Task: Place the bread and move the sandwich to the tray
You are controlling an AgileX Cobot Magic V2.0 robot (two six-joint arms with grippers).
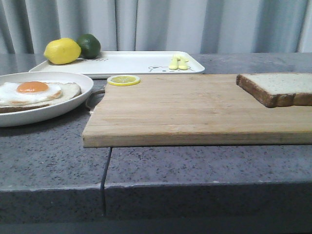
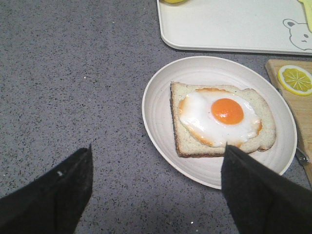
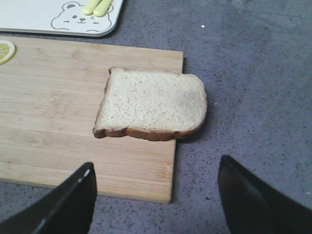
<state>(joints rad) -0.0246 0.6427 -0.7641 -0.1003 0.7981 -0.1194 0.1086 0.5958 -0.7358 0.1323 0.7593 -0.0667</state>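
The bread (image 1: 282, 87) (image 3: 152, 103) lies flat at the right end of the wooden board (image 1: 195, 109) (image 3: 58, 117), one corner overhanging its edge. The sandwich (image 1: 34, 93) (image 2: 222, 119), an egg-topped slice, rests on a round white plate (image 1: 73, 83) (image 2: 161, 105) at the left. Behind both lies the white tray (image 1: 141, 62) (image 2: 229, 24) (image 3: 29, 14) with its bear drawing. My left gripper (image 2: 157, 178) hovers open over the counter beside the plate's edge. Short of the bread, my right gripper (image 3: 156, 187) is open over the board's corner. Neither arm shows in the front view.
A lemon (image 1: 62, 50) and a lime (image 1: 89, 45) sit at the tray's back left, two small yellow pieces (image 1: 178, 63) at its right. A lemon slice (image 1: 124, 80) lies on the board's far left corner. A metal utensil handle (image 2: 302, 156) pokes out between plate and board.
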